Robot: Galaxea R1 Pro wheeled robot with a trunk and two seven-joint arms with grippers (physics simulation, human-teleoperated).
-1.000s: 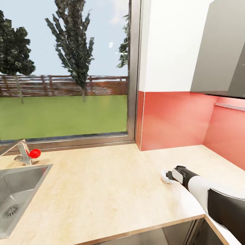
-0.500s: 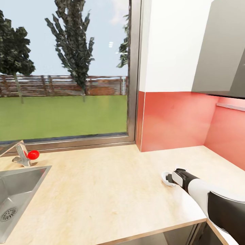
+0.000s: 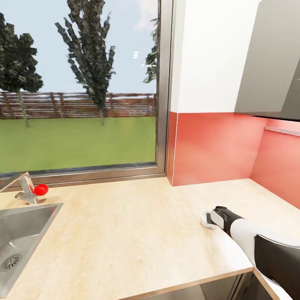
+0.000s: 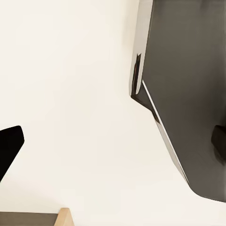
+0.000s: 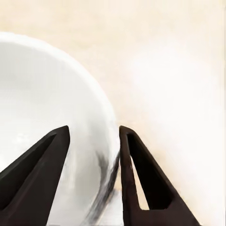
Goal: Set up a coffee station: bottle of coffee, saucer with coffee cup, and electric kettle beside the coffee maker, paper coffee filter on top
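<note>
A small white coffee cup [image 3: 205, 217] rests low on the beige countertop [image 3: 125, 233] at the right, with my right gripper [image 3: 210, 218] shut on its rim. In the right wrist view the cup's curved white wall [image 5: 56, 94] passes between the two dark fingers [image 5: 141, 174], one inside the rim and one outside. My left gripper [image 4: 113, 146] hangs open, its dark fingertips [image 4: 9, 146] far apart over a pale surface beside a dark grey panel [image 4: 188, 70]. The coffee maker, saucer, kettle, filter and coffee bottle are out of view.
A steel sink [image 3: 21, 233] with a red-knobbed tap [image 3: 31, 191] sits at the counter's left end. A big window [image 3: 79, 83] runs behind the counter. A red backsplash [image 3: 212, 146] and a grey wall cabinet [image 3: 271, 58] close the right corner.
The head camera has shifted slightly, sliding the sink to the left. My right gripper with the cup has crept a little to the right along the counter.
</note>
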